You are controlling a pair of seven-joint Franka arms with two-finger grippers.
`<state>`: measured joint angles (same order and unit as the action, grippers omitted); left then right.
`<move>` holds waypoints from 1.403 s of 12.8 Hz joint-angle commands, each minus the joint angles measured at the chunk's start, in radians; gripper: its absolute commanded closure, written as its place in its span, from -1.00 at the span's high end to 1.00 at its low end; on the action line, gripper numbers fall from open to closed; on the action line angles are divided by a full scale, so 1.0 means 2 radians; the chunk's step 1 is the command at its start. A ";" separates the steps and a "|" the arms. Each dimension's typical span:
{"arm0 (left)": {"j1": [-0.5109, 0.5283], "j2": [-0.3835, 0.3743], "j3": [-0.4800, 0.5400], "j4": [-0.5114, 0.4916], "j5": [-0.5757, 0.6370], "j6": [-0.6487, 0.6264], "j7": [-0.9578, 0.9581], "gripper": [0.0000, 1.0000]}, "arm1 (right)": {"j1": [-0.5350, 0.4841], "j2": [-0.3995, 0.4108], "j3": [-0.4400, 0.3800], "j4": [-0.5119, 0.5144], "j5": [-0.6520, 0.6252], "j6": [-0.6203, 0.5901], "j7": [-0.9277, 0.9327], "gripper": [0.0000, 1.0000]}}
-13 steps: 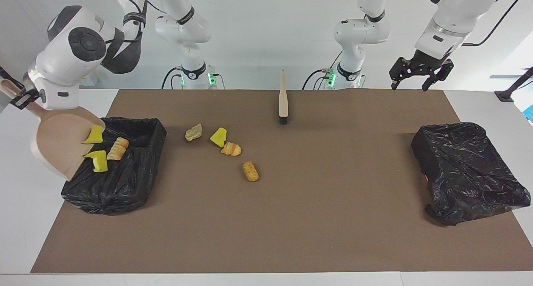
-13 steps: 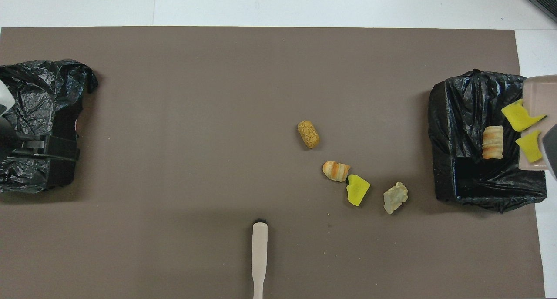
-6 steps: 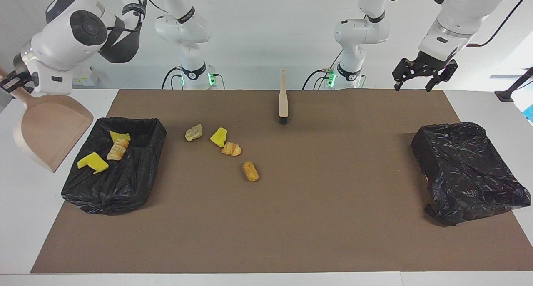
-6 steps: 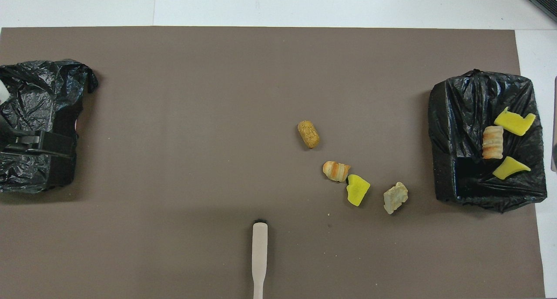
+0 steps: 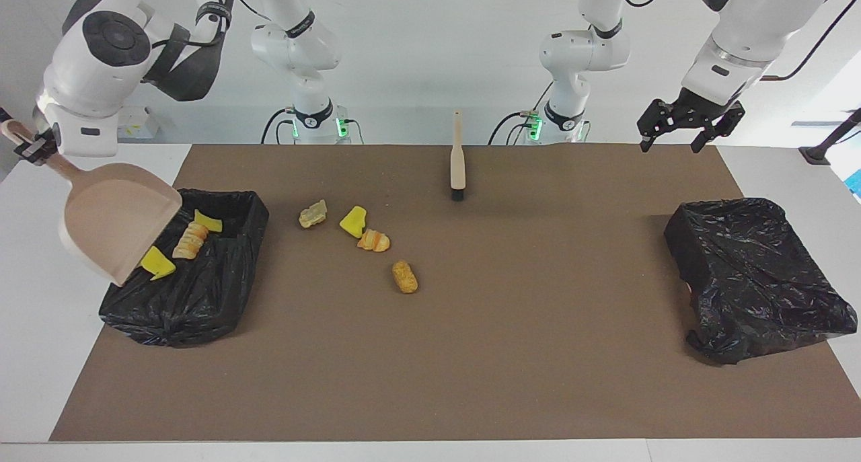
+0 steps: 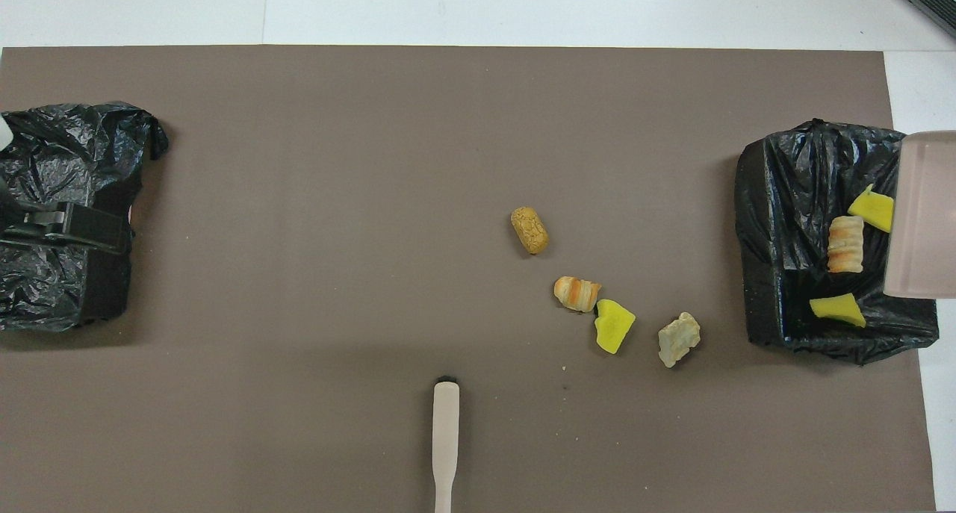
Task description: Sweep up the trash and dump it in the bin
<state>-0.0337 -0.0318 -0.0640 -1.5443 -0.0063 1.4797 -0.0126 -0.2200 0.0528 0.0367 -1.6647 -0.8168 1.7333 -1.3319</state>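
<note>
Right gripper [image 5: 27, 149] clamped on my dustpan [image 5: 118, 223] handle, pan tilted over the bin [image 5: 222, 274] | left gripper [image 5: 691, 122] apart, waiting | three scraps binned, four scraps [image 5: 366, 237] on table [image 5: 504, 314] toward centre, nearer my right arm.

White, rounded arm segments [image 5: 107, 45] carry black joint caps, black cables, green base lights and black end effectors.

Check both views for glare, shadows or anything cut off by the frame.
Facing view: even light, with glints on the black bin liner and a soft shadow beside the brush. Overhead view: the dustpan and the brush handle run off the frame's edges; the mat shows no glare.
</note>
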 commanded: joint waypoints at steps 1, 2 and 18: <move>0.003 0.012 0.001 0.022 0.009 -0.017 0.010 1.00 | -0.011 -0.009 0.002 -0.008 0.066 0.010 -0.012 -1.00; 0.002 0.019 0.007 0.025 0.008 -0.017 0.010 1.00 | -0.011 -0.009 0.002 -0.008 0.097 0.009 -0.011 -1.00; 0.002 0.016 0.022 0.046 0.009 -0.014 0.025 1.00 | 0.144 -0.016 0.007 -0.054 0.325 -0.057 0.522 -1.00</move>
<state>-0.0328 0.0087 -0.0164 -1.4613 -0.0050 1.4612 0.0271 0.0176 0.0245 0.0550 -1.7574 -0.2096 1.6256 -0.4013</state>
